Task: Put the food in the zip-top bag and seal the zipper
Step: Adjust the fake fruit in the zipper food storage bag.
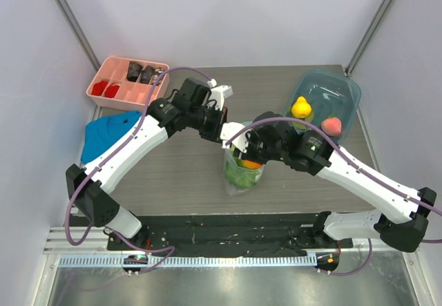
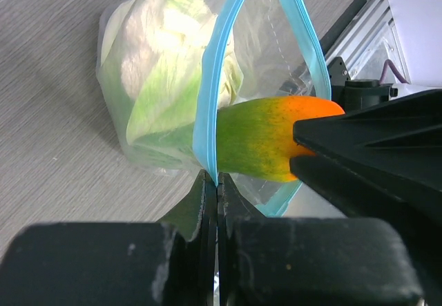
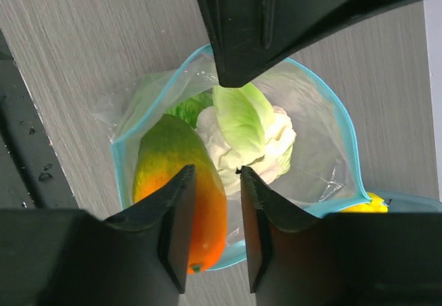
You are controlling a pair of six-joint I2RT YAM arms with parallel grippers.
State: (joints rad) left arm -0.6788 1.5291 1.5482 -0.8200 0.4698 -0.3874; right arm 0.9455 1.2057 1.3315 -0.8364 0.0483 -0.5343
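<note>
**Bag held up by its blue strip, 2 fruits lying in the bowl**

A grey wood-grain worktop (image 1: 173, 175) sits between plain white walls (image 1: 207, 16), with the 2 arms reaching in from the near edge. At the middle of it stands the clear bag (image 1: 243, 175), mouth upward, between the 2 end effectors.

The left end effector (image 2: 216, 182) is clamped tight on the blue strip (image 2: 207, 99) at 1 side of the mouth, its fingers pressed together with the strip pinched between them. The mouth gapes in a wide loop.

Inside the bag the pale green cabbage (image 2: 162, 78) fills the lower part. An orange-and-green fruit (image 2: 259, 140) leans across the mouth, its green end down in the bag and its orange end up at the rim.

The right end effector (image 3: 217, 176) hangs directly over the mouth with its fingers parted and a clear gap between them. The orange-and-green fruit lies mostly under 1 finger and is not squeezed between the 2. Whether that finger touches it cannot be told.

At the far right a teal bowl (image 1: 349, 88) holds a yellow fruit (image 1: 300, 107) and a red fruit (image 1: 332, 124), well apart from the bag. At the far left stands a pink tray (image 1: 103, 68) with dark pieces (image 1: 141, 72) and red pieces (image 1: 105, 88) in separate compartments. A blue cloth (image 1: 103, 137) lies just in front of the tray.
</note>
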